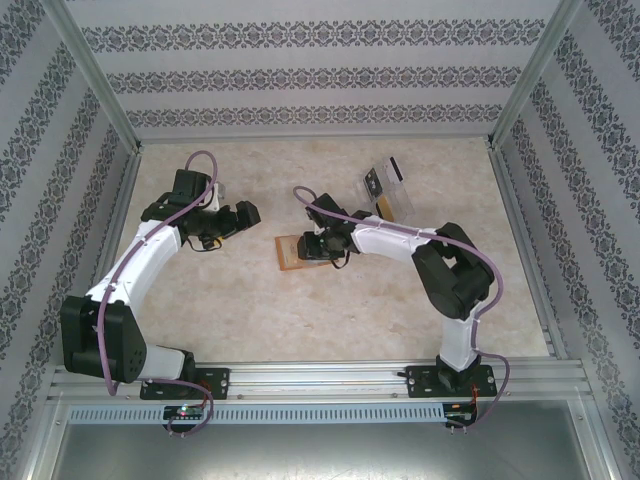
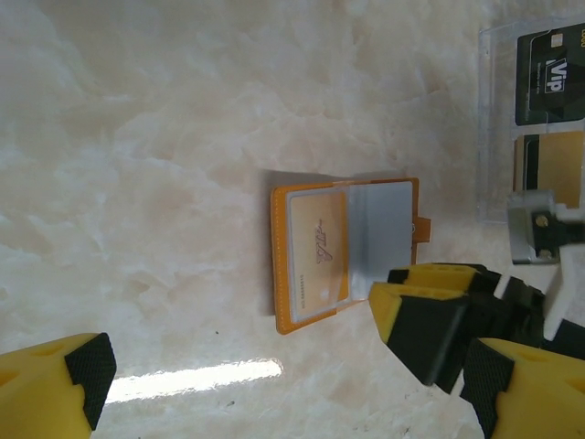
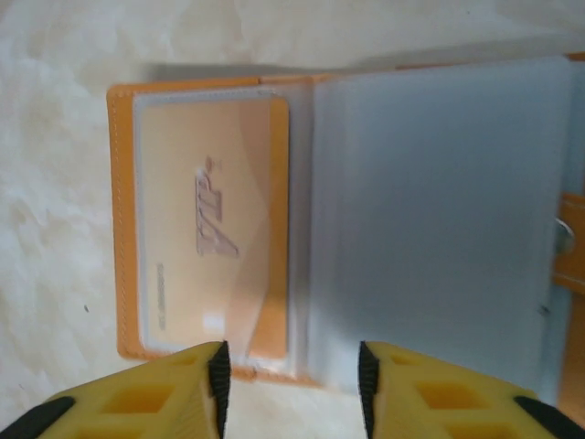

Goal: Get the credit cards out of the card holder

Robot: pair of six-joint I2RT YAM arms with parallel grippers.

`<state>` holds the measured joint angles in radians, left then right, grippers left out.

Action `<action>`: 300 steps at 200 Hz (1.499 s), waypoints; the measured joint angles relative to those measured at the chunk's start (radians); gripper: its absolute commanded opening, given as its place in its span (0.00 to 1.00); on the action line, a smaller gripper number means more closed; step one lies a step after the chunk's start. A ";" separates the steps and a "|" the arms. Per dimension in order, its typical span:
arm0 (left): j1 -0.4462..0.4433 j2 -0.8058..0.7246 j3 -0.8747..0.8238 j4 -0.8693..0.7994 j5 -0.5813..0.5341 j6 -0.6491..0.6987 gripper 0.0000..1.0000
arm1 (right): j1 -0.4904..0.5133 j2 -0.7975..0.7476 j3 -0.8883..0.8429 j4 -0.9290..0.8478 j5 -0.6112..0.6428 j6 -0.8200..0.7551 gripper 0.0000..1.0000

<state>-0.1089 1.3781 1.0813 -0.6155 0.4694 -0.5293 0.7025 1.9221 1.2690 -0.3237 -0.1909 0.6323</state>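
The orange card holder lies open on the table. A yellow-orange credit card sits in its left clear pocket, and a greyish pocket page covers the right half. My right gripper hovers at the holder's near edge, its jaws apart and straddling the pocket's corner by the spine, with nothing pinched. Its yellow fingers stand next to the holder's corner. My left gripper stays open to the left of the holder, holding nothing.
A clear plastic tray rests at the back right of the holder, with a dark VIP card and a gold card in it. Metal frame posts and patterned walls bound the marble tabletop.
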 measured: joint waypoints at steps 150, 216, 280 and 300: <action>-0.028 0.145 -0.039 0.116 0.109 -0.083 0.96 | -0.020 0.143 0.127 0.002 0.127 0.098 0.41; -0.150 0.256 -0.034 0.184 0.148 -0.129 0.70 | -0.046 0.020 -0.017 0.042 0.062 0.105 0.41; -0.225 0.334 -0.032 0.253 0.151 -0.208 0.33 | -0.073 -0.051 -0.110 0.142 -0.048 0.112 0.26; -0.238 0.359 -0.021 0.263 0.151 -0.216 0.28 | -0.079 -0.051 -0.140 0.150 -0.072 0.124 0.24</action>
<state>-0.3473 1.7370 1.0599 -0.3523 0.6209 -0.7456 0.6235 1.8709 1.1290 -0.1738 -0.2634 0.7563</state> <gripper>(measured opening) 0.310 0.251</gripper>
